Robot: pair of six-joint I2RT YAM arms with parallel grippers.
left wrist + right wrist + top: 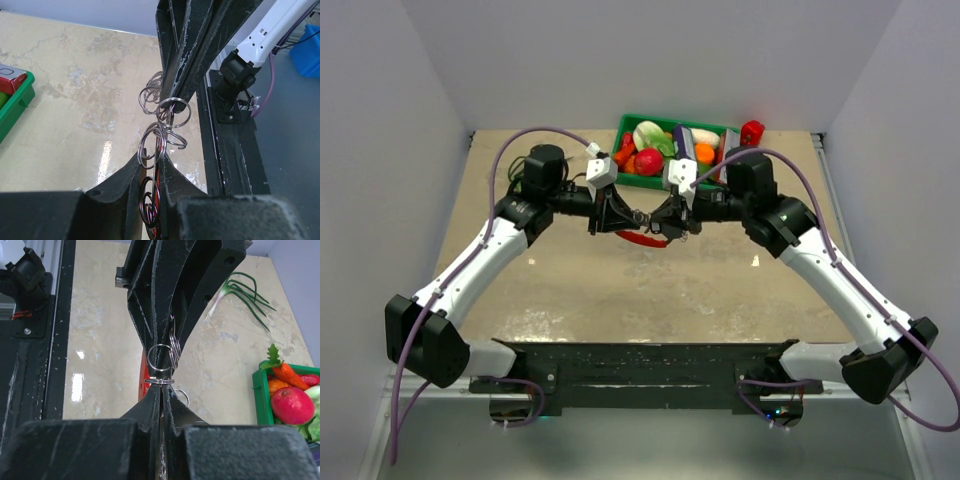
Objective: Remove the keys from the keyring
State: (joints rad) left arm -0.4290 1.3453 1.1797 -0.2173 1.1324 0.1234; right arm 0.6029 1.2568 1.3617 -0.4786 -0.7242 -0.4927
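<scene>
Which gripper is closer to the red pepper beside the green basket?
Right. The right gripper is near-left of the red pepper; the left gripper, meeting it on the keyring, lies farther left.

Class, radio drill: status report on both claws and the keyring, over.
Left claw shut on keyring. Right claw shut on it too, rings strung between them above the table. Keys not visible; red tag dangles underneath. Nothing in the way.

Honestly, no text I can read in any of the views. Closest is the red and white packet (9, 75) in the green crate (22, 100) at the left edge of the left wrist view. It has some print on it, way too blurry and cut off.
</scene>
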